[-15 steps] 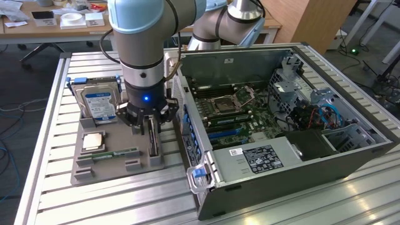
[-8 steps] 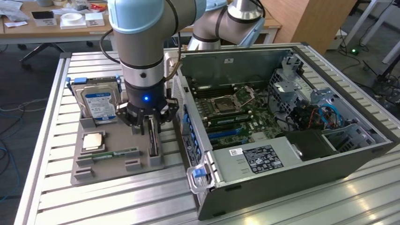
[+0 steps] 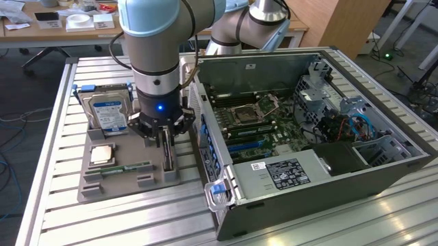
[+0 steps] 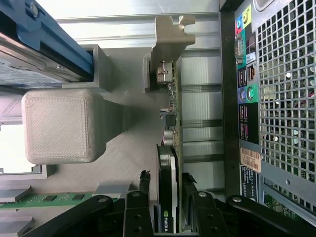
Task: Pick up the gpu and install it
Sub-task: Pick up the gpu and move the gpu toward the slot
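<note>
Your jaws straddle the gpu point(image 4: 167, 168), narrow but not yet clamped. It stands on edge in the gray holder point(image 3: 120, 184) beside the case point(image 3: 287, 197).

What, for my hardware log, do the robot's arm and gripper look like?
The arm has grey tubular segments with pale blue joint caps and a black cable alongside. The gripper is black, with bolted link fingers and a blue light.

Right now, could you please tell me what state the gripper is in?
Gripper: down around the gpu, which stands on edge in the tray; whether it is shut on the card cannot be told.
</note>
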Tool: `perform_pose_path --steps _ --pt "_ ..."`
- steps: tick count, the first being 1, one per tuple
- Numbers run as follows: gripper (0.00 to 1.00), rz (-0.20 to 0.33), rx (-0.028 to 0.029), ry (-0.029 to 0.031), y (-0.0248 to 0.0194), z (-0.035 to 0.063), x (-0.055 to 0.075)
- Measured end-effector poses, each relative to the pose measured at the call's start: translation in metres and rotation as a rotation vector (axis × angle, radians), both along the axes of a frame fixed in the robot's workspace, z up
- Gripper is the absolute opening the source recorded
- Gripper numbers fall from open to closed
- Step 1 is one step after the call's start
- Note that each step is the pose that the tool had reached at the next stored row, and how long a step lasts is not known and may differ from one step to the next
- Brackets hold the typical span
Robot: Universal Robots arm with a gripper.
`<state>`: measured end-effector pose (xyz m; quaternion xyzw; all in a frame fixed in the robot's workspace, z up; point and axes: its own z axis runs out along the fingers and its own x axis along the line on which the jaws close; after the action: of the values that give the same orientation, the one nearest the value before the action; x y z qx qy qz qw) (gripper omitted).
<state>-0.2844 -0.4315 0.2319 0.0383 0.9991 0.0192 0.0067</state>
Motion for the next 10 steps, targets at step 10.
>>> perform_pose_path --steps 10 --pt "0.38 0.0 0.0 0.0 0.0 -0.0001 0.001"
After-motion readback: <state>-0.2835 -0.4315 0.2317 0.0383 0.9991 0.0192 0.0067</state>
